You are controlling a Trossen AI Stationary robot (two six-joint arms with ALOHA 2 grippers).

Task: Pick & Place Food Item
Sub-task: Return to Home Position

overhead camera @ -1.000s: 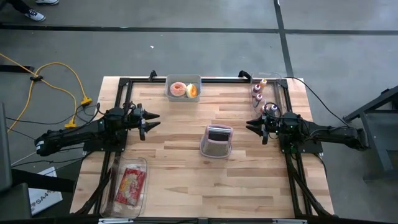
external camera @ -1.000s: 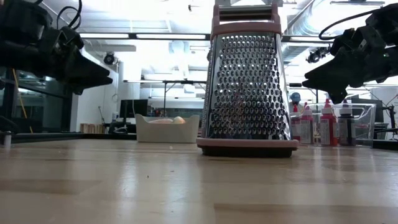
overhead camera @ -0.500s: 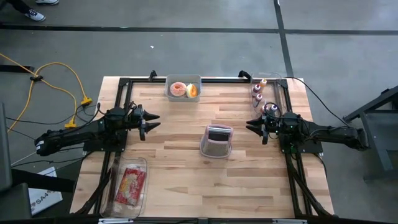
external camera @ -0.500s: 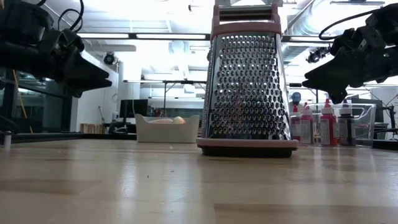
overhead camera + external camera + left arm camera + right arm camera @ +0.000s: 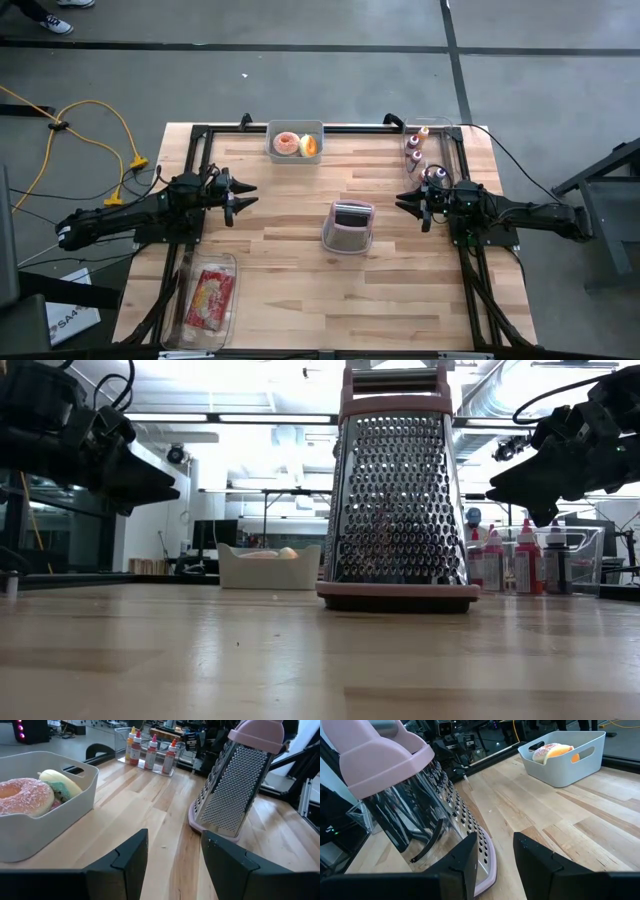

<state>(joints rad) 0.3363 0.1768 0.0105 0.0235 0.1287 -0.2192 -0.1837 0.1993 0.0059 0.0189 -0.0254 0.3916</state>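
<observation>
nothing has shifted: we see left gripper [image 5: 248,196] and right gripper [image 5: 402,203], fingers spread, flanking one grater [image 5: 348,227]; one gray bin [image 5: 273,140] holds donuts [image 5: 290,144]; a floor box [image 5: 72,320] reads "sa4".

Gray bin [image 5: 295,127], far edge: pink donut [image 5: 286,144], orange donut [image 5: 309,146], light blue donut [image 5: 64,794] inside.

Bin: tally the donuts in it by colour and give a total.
Pink donut: 1
Orange donut: 1
Light blue donut: 1, mostly hidden under the others
Total: 3
</observation>
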